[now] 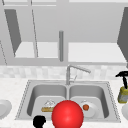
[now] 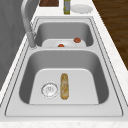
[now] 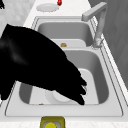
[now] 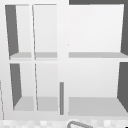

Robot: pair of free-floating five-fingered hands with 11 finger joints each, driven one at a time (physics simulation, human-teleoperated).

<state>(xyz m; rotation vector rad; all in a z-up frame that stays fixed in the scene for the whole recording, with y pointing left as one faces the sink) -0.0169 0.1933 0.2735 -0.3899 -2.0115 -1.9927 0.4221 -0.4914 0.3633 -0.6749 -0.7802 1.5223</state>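
My right hand point(image 1: 122, 74) hangs in the air at the far right, just above a yellow-green bottle point(image 1: 123, 95) on the counter. Seen from the right side, this hand point(image 3: 37, 65) looms close, open, its straight fingers slanting down over the near basin and hiding part of a white plate point(image 3: 60, 96). My left hand point(image 1: 38, 121) is low at the sink's front left edge. A big red ball point(image 1: 67, 115) sits at the front rim between the basins. A bread stick point(image 2: 64, 86) lies in the left basin by the drain point(image 2: 50, 89). The right basin's plate point(image 1: 91, 110) carries a small orange item point(image 1: 85, 107).
The faucet point(image 1: 68, 73) rises between the two basins with its spout swung right. White plates rest on the left counter point(image 1: 3, 108) and the right counter point(image 2: 81, 8). A small red item point(image 3: 59, 2) lies beyond the left plate. Open wall shelves point(image 4: 95, 105) hang above the sink.
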